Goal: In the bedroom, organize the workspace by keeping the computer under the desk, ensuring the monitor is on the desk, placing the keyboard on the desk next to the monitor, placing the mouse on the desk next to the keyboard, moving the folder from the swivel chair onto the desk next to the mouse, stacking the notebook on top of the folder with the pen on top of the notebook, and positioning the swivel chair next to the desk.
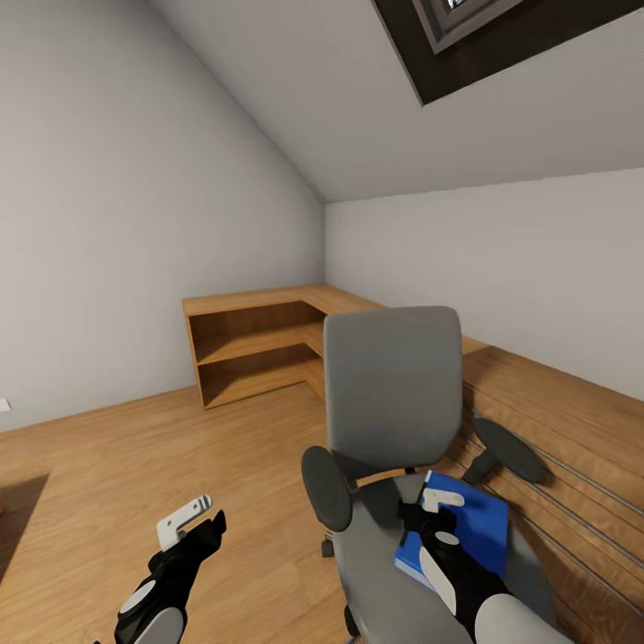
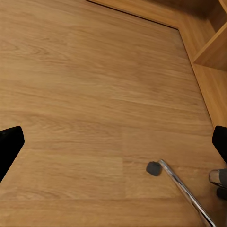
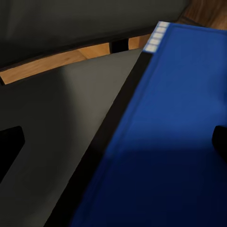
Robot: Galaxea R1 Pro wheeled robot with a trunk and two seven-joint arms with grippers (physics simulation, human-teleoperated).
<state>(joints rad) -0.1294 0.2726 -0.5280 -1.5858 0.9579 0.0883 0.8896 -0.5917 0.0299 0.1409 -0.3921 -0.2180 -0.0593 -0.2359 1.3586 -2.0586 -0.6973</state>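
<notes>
The swivel chair (image 1: 391, 398) stands in front of me, its grey back upright and black armrests out to both sides. On its seat lies the blue folder (image 1: 478, 529) with a dark spine (image 3: 101, 156). My right gripper (image 1: 440, 512) hovers close over the folder's left edge, open. In the right wrist view the right gripper (image 3: 113, 142) has one fingertip (image 3: 9, 149) over the grey seat and the other over the blue cover. My left gripper (image 1: 192, 523) hangs open over the wood floor left of the chair. In the left wrist view the left gripper (image 2: 113, 142) holds nothing.
A low wooden L-shaped shelf unit (image 1: 259, 344) fills the far corner. A wooden dresser with long bar handles (image 1: 572, 438) runs along the right wall, close behind the chair. A chrome chair leg with a caster (image 2: 154, 168) lies near my left gripper. Open floor (image 1: 116, 465) spreads to the left.
</notes>
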